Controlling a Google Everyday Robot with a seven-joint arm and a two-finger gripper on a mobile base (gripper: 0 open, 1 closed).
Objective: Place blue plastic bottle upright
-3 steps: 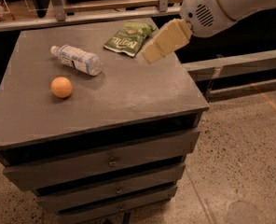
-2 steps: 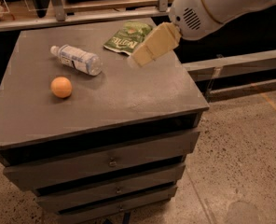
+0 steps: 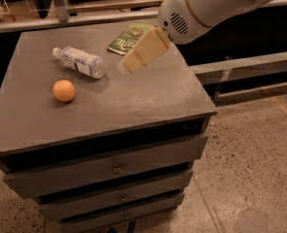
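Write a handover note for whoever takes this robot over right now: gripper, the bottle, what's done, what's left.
The gripper hangs in the air over the cabinet top, in front of the green snack bag and apart from the blue plastic bottle.
The bottle lies on its side on the cabinet top, cap toward the back left corner, with the orange just in front of it.
Done: nothing yet; the bottle is not grasped.
Left: reach the bottle, grasp it, stand it upright, release.
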